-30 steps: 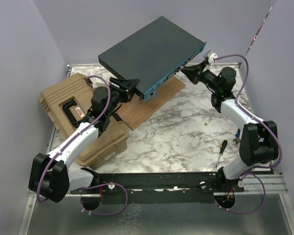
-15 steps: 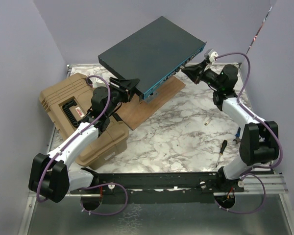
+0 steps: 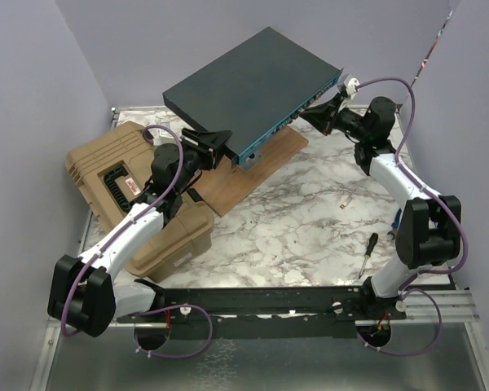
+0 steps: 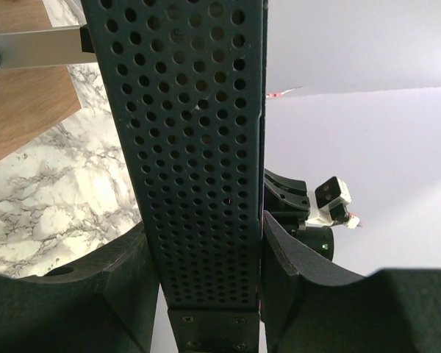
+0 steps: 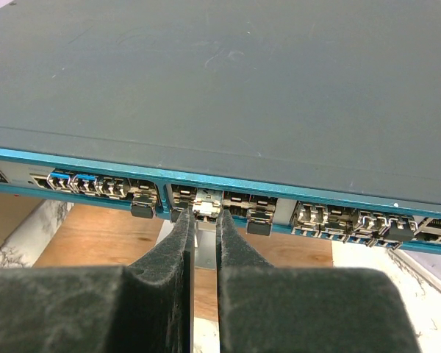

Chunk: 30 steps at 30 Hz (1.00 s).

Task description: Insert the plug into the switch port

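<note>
Over marble (image 3: 310, 220), plug (image 5: 205, 209) tight between right fingers (image 5: 169, 257) at switch (image 5: 206, 81) port (left fingers (image 4: 298, 272) tight around switch).

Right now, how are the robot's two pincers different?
The left pincer stands wide, clamped across the holey side of the switch. The right pincer is nearly closed, pinching a small silvery plug. The left pincer holds one end of the switch, while the right pincer points at its blue front row of ports. Both are dark and padded, and both meet the same switch.
</note>
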{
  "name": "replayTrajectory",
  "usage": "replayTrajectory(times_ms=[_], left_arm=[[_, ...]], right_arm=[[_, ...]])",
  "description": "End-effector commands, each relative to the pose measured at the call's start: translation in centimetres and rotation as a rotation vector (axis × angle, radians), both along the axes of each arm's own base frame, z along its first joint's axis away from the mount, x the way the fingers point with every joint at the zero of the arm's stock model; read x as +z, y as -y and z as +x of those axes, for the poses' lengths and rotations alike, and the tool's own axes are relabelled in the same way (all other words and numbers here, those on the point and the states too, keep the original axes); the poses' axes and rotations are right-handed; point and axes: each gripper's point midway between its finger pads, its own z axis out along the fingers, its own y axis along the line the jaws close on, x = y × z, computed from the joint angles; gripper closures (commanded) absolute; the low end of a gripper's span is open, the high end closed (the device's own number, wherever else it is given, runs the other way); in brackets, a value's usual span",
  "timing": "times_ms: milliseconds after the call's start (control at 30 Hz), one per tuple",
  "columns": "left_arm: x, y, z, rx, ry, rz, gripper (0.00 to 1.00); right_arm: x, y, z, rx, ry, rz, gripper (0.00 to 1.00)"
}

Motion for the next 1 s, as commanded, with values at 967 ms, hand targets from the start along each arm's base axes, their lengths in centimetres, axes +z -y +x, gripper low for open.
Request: replayTrajectory(times_ms=[967], left_arm=[[-1.8, -1.7, -2.7, -0.01, -0.003, 0.154, 1.0]], right_arm=[[-1.2, -1.2, 1.8, -0.165, -0.015, -0.103, 1.0]])
